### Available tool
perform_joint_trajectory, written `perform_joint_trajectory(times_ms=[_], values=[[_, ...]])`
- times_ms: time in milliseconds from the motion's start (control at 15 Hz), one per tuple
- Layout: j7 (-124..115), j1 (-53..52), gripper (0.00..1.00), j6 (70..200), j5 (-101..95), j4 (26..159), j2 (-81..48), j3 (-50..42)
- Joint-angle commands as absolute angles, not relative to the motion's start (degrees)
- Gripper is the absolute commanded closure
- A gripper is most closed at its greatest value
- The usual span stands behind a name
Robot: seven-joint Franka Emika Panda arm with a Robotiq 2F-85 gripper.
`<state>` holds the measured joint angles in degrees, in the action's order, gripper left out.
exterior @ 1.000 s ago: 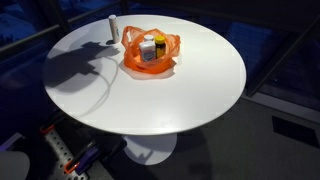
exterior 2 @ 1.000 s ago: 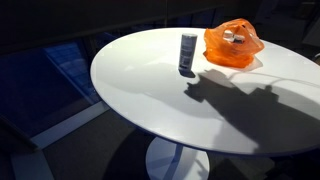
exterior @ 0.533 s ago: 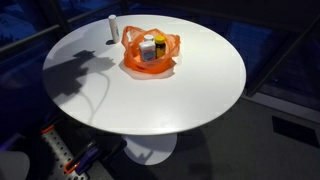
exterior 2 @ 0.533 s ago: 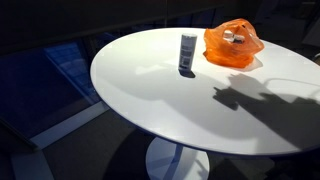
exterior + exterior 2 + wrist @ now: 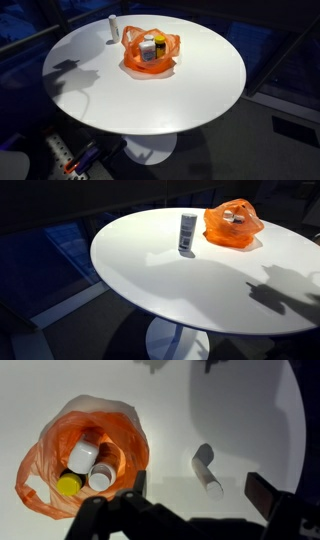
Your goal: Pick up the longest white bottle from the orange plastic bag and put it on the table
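Note:
The longest white bottle (image 5: 113, 29) stands upright on the table (image 5: 150, 100), just beside the orange plastic bag (image 5: 134, 62). Both exterior views show it free of the bag (image 5: 220, 230), with the bottle (image 5: 188, 232) a short gap away. In the wrist view I look straight down: the bottle (image 5: 207, 470) lies far below between my fingers, and the bag (image 5: 45, 455) is to its left. My gripper (image 5: 204, 490) is open, empty and high above the table. In the exterior views only the arm's shadow shows.
The bag holds a stubby white bottle (image 5: 82, 457), a yellow-capped bottle (image 5: 68, 484) and another white-capped one (image 5: 100, 479). The table edge curves at the right of the wrist view (image 5: 296, 420). Dark floor and window frames surround the table.
The arm's shadow has slid across the table away from the bottle and bag. The bottle and bag have not moved.

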<state>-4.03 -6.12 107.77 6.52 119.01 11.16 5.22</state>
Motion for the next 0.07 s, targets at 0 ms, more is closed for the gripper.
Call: perform_joint_trajectory(times_ms=[0], values=[[-4.0, -5.9, 0.00, 107.7, 6.6, 118.9, 11.1, 5.5]])
